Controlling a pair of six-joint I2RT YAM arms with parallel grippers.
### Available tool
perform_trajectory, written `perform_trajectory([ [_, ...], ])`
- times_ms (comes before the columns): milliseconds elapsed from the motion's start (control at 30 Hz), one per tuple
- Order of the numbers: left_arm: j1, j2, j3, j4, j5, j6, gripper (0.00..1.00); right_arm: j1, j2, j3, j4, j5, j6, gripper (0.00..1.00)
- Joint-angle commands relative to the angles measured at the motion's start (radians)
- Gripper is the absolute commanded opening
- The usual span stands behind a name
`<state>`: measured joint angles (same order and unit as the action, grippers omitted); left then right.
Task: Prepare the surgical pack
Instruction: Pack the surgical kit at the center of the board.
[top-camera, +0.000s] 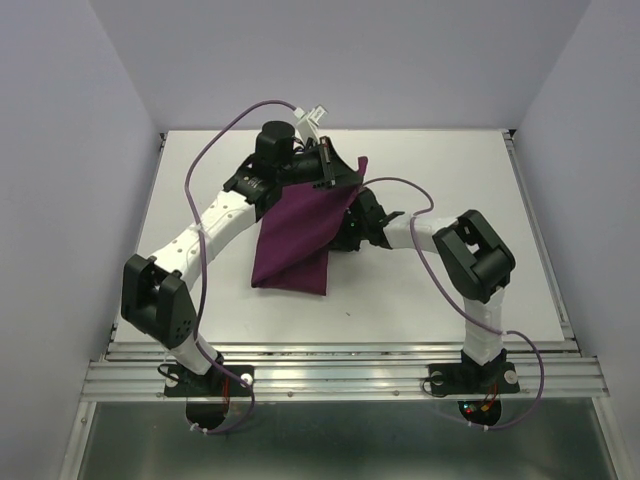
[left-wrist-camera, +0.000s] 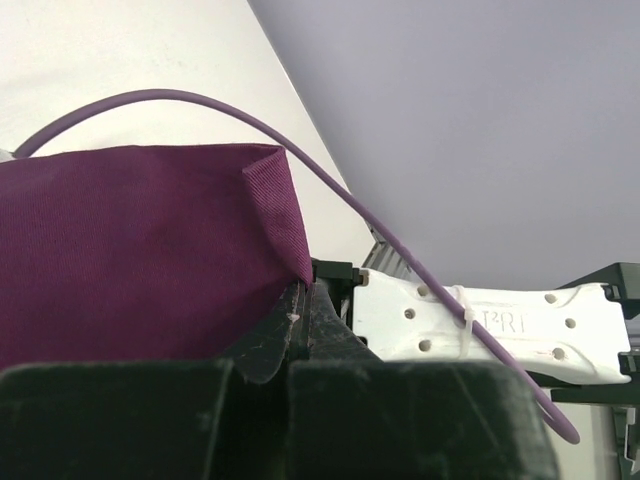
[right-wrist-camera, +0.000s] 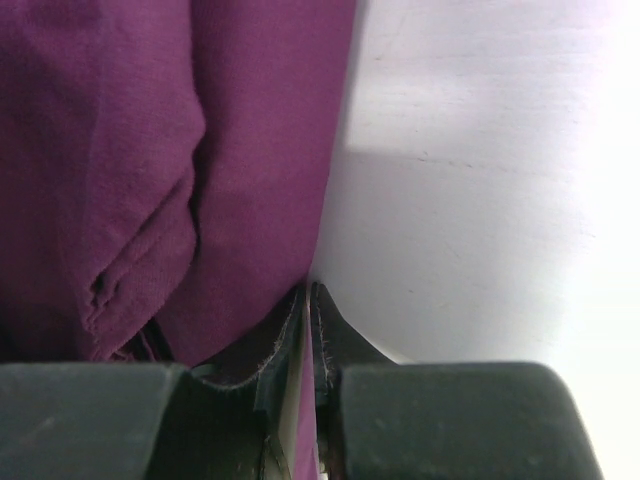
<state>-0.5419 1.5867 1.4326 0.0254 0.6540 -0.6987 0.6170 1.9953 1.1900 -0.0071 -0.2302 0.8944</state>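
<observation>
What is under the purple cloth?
Only white table shows around the cloth. The left claw and right claw pinch it. Whatever lies beneath is hidden.

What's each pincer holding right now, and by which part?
Both hold the purple cloth: the left pincer pinches a folded corner, the right pincer pinches its side edge.

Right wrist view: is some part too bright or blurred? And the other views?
Right wrist: the table washes out to white at the right edge, and the purple cloth looks soft. Left wrist: the weave is sharp. Top external: even light, soft shadows.
</observation>
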Motion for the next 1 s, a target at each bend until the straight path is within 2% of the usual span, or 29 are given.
perform_trajectory([
  [0,-0.03,-0.048,-0.012,0.151,0.038,-0.038,0.0,0.03,0.034,0.04,0.029,-0.023,0.006,0.13],
  [267,-0.03,-0.065,-0.09,0.16,0.009,-0.058,0.0,0.03,0.04,0.054,0.015,-0.017,-0.006,0.13],
  [667,-0.03,-0.079,-0.106,0.163,0.001,-0.067,0.0,0.03,0.043,0.056,0.01,-0.014,-0.009,0.14],
  [967,-0.024,-0.091,-0.072,0.113,-0.017,-0.038,0.0,0.03,-0.001,0.028,-0.033,0.043,-0.045,0.16],
])
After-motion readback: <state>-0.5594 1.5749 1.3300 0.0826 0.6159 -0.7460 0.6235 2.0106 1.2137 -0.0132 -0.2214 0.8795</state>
